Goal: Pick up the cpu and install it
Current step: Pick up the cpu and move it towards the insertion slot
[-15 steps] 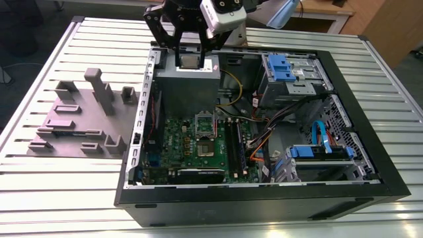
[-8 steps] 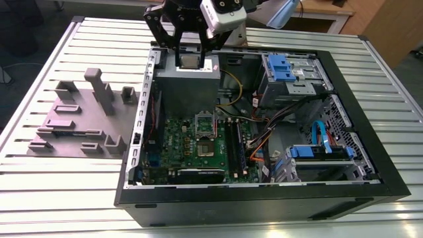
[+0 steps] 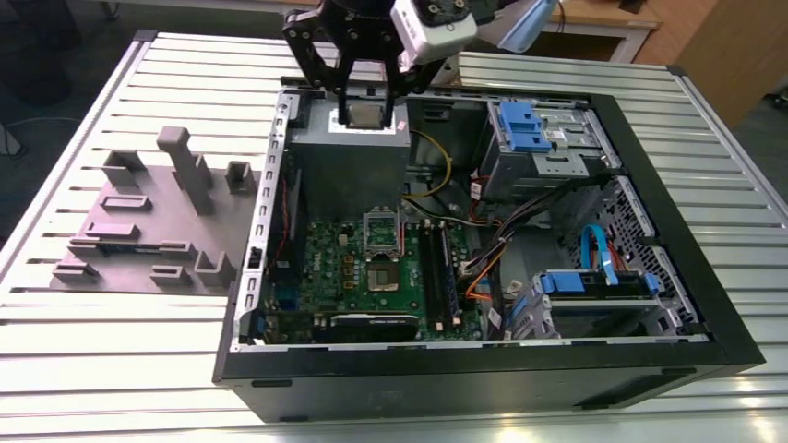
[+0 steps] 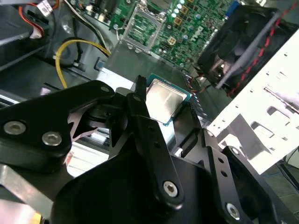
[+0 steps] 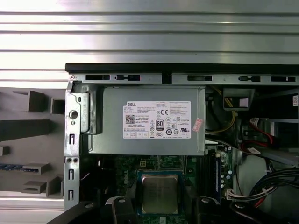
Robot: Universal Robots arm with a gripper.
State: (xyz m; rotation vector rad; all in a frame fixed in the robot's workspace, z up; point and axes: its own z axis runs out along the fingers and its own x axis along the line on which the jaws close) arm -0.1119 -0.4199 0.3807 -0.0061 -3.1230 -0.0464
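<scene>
My gripper (image 3: 365,115) hangs at the far end of the open computer case (image 3: 689,305), shut on the cpu (image 3: 364,113), a small square chip with a silvery top. In both wrist views the cpu (image 4: 163,99) (image 5: 160,193) sits flat between the black fingers (image 4: 138,100). It is held in the air above the grey power supply (image 3: 345,166) (image 5: 149,121). The green motherboard (image 3: 351,286) lies lower in the case, nearer the camera. Its metal-framed socket (image 3: 384,275) (image 4: 142,28) stands apart from the chip, with the lid (image 3: 383,231) raised.
A grey fixture (image 3: 148,221) with plastic blocks lies on the slatted table (image 3: 111,341) at the exterior view's left. Drive cages with blue parts (image 3: 536,120) (image 3: 591,281), loose cables (image 3: 518,231) and a yellow wire (image 4: 70,46) crowd the case's other side. A black fan (image 4: 243,42) sits beside the motherboard.
</scene>
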